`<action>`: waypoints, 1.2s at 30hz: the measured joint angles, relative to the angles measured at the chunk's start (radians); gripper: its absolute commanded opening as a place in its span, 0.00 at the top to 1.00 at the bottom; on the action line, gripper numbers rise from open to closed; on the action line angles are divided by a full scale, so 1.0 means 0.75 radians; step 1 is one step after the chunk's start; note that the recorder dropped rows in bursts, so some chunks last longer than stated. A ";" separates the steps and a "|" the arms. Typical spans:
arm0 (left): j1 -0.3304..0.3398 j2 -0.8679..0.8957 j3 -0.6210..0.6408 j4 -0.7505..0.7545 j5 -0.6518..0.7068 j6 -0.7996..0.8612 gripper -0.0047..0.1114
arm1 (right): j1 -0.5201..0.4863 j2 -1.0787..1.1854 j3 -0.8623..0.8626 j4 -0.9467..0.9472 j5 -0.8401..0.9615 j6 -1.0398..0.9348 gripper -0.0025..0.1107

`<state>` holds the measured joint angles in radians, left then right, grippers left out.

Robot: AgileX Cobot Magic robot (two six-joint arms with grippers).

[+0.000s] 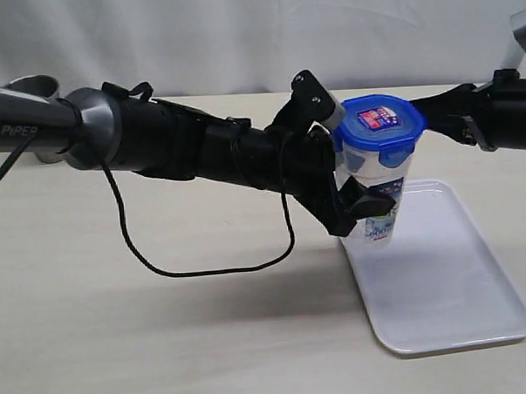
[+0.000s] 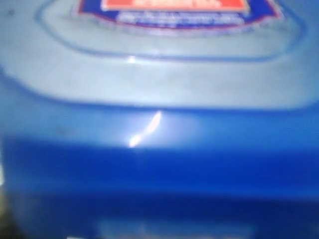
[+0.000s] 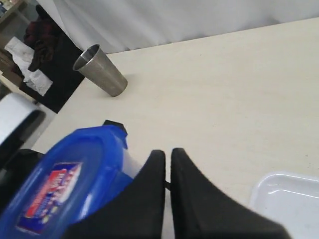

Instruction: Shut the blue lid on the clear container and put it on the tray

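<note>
White curtain hangs behind a pale worktop. In the exterior view the left arm reaches across from the left, and its end effector clasps the clear container, one finger up beside the rim and the other across the front of the body. The blue lid sits on top of the container. The container is upright over the far left corner of the tray; whether its base touches the tray cannot be told. The right end effector comes in from the right, just beside the lid. A steel cup stands far left, partly behind the arm, and a black cable loops on the worktop.

The left wrist view is filled by the lid, blurred, with its sticker at the edge.

The right wrist view shows the right end effector's fingers pressed together, holding nothing, close by the lid's flap, with the cup well apart and a tray corner near.
</note>
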<state>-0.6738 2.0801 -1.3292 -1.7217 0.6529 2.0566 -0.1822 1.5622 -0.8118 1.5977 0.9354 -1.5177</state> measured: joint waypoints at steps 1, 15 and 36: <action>0.000 0.000 -0.004 -0.003 -0.014 0.012 0.96 | 0.000 -0.003 0.000 -0.003 -0.040 -0.004 0.94; -0.070 0.010 -0.321 0.727 -0.536 0.075 0.96 | -0.161 -0.258 0.000 0.187 -0.429 -0.100 0.94; -0.283 0.203 -0.358 1.969 -0.883 0.075 0.96 | -0.163 -0.263 0.000 0.187 -0.424 -0.121 0.94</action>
<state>-0.8862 2.2322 -1.5978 -0.2447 -0.0094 2.1128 -0.3047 1.3649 -0.8118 1.7380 0.6173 -1.6082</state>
